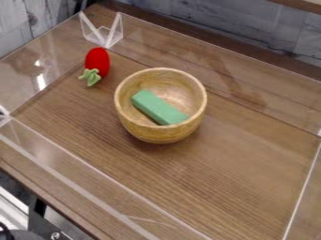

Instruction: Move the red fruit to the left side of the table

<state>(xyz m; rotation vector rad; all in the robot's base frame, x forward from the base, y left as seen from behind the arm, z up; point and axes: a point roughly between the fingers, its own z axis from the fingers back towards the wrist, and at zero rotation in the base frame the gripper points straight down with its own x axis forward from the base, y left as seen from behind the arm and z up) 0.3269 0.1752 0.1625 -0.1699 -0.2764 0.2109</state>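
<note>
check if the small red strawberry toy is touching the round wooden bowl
Apart. The camera view shows the small red strawberry toy lying up and left of the round wooden bowl, with a strip of bare brown tabletop between them.
</note>
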